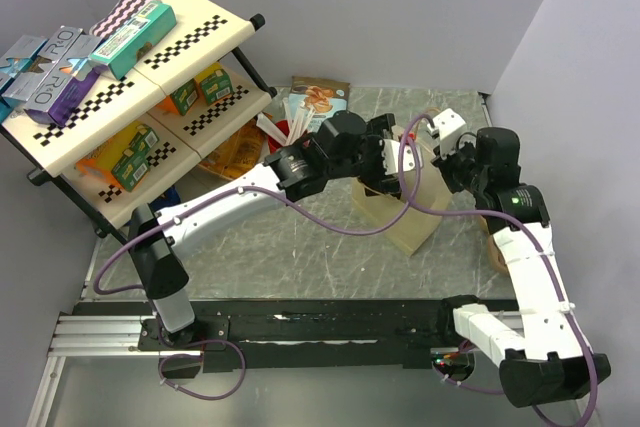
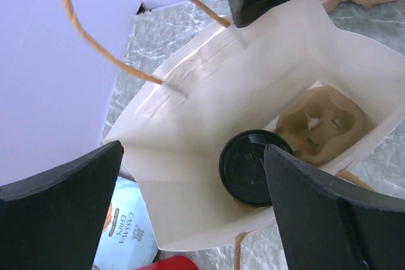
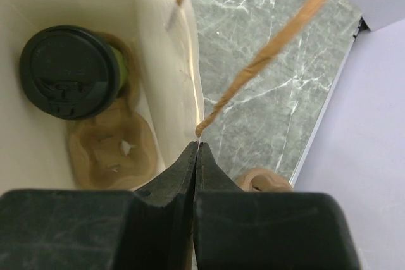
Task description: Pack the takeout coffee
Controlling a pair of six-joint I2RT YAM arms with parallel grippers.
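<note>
1. The takeout coffee stands upright inside the paper bag, at its bottom, with the black lid on.
2. It sits in one pocket of a cardboard carrier; the pocket beside it holds nothing.
3. The left gripper hangs above the bag's mouth, its jaws spread wide and holding nothing, well clear of the cup.
4. The right gripper is closed tight at the bag's rim, right where a twisted paper handle meets the wall. It seems to pinch the rim itself, though the contact is hidden between the jaws.
5. The bag stands on the marbled table, with a chips packet lying just beside it.
</note>
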